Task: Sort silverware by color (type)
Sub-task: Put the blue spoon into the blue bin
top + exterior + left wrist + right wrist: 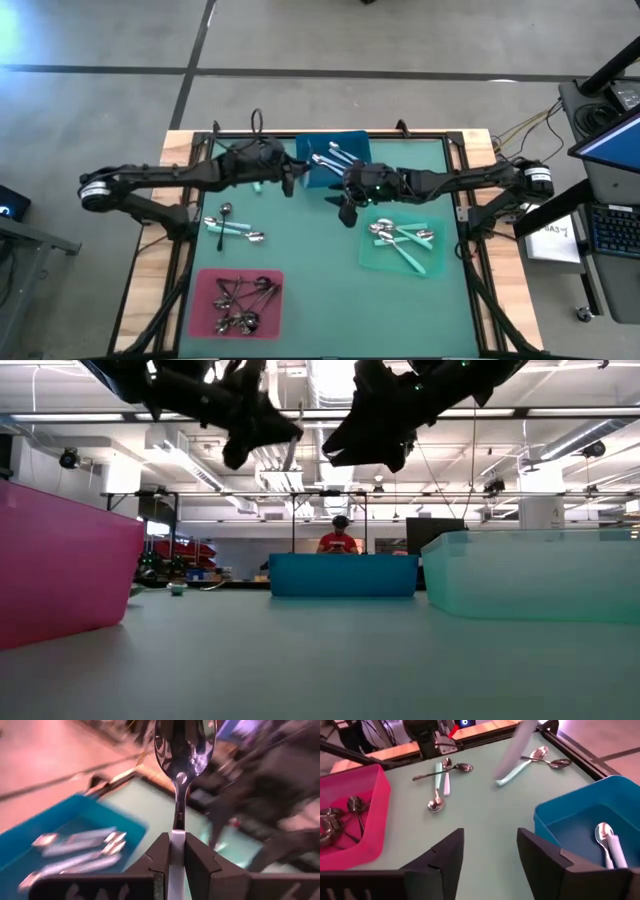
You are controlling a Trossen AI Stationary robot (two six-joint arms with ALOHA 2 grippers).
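Observation:
My left gripper point(291, 180) hangs above the table beside the blue tray point(335, 160) and is shut on a pale-handled spoon point(183, 750). The spoon's shiny bowl sticks out ahead of the fingers. The blue tray holds several pale-handled spoons point(75, 852). My right gripper point(487, 855) hovers open over the table's middle point(348, 210), with nothing between its fingers. More silverware lies loose on the mat at the left point(235, 228) and under the left arm point(540, 757). Dark spoons fill the pink tray point(237, 302), and teal-handled ones lie in the green tray point(403, 245). My left gripper pinches the spoon's pale handle point(177, 837) between its two fingers. The handle runs along the fingers and the bowl point(184, 745) points out past their tips. The spoon is lifted clear of the table and trays.
Bare green mat point(320, 290) lies between the pink and green trays. The table's wooden rim and black frame point(180, 150) border the mat. In the low view both grippers point(300, 430) hang high above the blue tray point(343, 575); a person stands far behind.

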